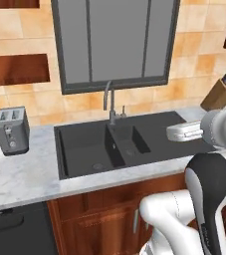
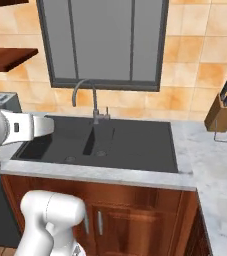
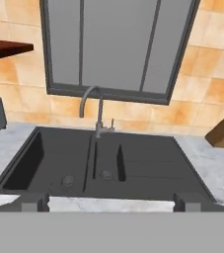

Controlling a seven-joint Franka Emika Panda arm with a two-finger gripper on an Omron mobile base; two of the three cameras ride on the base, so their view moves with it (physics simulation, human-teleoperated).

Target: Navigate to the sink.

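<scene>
The robot is standing right in front of the wide black rectangular double-basin sink (image 1: 115, 142), facing it squarely.

That sink is sitting sunk into the pale grey marble worktop (image 1: 25, 174) under the dark-framed window (image 1: 115, 42), its thin grey gooseneck faucet (image 1: 109, 102) rising at the back edge between the larger bowl and the smaller one. The white arm is held up short of the front rim, and the fingers (image 3: 108, 201) are hovering spread wide apart with nothing between them. A silver two-slot toaster (image 1: 12, 129) is standing well left of the sink, a wooden knife block (image 2: 223, 112) well right.
</scene>
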